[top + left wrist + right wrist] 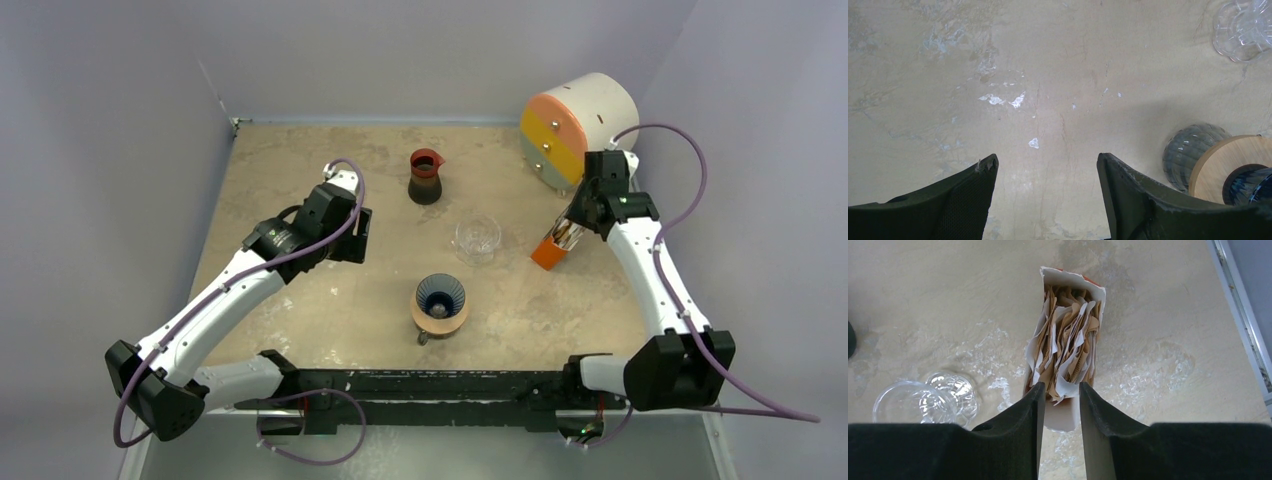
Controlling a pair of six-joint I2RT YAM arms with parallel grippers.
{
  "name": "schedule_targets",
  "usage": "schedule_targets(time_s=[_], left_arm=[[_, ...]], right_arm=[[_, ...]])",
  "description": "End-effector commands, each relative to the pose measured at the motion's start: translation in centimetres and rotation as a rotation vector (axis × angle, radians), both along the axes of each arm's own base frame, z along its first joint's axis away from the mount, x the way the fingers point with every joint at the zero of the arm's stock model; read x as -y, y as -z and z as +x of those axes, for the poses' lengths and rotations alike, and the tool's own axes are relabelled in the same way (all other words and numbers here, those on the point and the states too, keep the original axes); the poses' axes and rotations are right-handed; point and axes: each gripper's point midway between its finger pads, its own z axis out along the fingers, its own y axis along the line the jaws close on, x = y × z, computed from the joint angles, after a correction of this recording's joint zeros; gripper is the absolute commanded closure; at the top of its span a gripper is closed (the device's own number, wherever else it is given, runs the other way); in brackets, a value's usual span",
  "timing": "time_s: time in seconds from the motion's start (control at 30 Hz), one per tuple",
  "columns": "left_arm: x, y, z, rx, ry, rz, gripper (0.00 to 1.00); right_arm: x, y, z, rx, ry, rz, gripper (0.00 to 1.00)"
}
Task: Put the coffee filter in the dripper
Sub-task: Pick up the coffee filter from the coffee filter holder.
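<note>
Black right fingers point(1040, 397) stand a narrow gap apart at the near end of the coffee filters point(1068, 345). A corner of paper reaches down between the tips, but I cannot tell whether they press on it or only flank it. The filters are a crumpled brown-and-white bundle packed in an open box point(1074, 284). My right wrist camera looks into that box; from overhead I get its orange outside and some of the filters under the wrist, on the right of the worktop point(360, 310). Close behind it is a big white drum with orange and yellow bands point(580, 125).

My left fingers point(985, 175) are spread wide with nothing between them, over bare mottled worktop.

The dripper point(441, 293), deep blue, sits in a tan wooden ring point(440, 320) at the near middle of the worktop, between the two arms and well apart from the box. Overhead I look straight down onto its ribbed inside. The left wrist camera catches it only at the right edge of its view. There the ring shows as a broad disc, with a ribbed, smoky, rounded body point(1193, 152) just beside it that the overhead view barely gives me.

A clear glass cup point(476, 238) stands between dripper and box and shows in all three views. The dark carafe with a red rim point(426, 176), farther back, shows from overhead and as a dark sliver at the left edge of the right wrist view.
</note>
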Motion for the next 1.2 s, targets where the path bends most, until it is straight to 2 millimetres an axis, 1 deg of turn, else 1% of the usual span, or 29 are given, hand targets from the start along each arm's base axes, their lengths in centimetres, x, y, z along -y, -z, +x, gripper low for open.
schedule_targets(time_s=[0.0,0.1,0.7,0.87,1.1,1.17], left_arm=[[0.09,-0.50,0.27,0.028,0.014,-0.009,0.29],[0.11,-0.49,0.27,0.027,0.015,-0.010,0.29],[0.10,-0.56,0.21,0.029,0.016,-0.013,0.29],[0.10,-0.54,0.23,0.029,0.016,-0.012,0.29],[0.06,-0.58,0.21,0.031,0.015,-0.012,0.29],[0.04,-0.57,0.23,0.030,0.014,-0.012,0.29]], right_arm=[[0.04,0.44,0.32,0.004,-0.016,0.001,0.66],[0.20,0.80,0.27,-0.004,-0.012,0.000,0.68],[0.56,1.21,0.66,-0.010,-0.005,-0.009,0.74],[0.53,1.24,0.61,-0.008,-0.010,-0.009,0.80],[0.30,1.21,0.66,-0.004,-0.017,0.002,1.00],[0.27,1.20,0.66,-0.004,-0.018,0.003,1.00]])
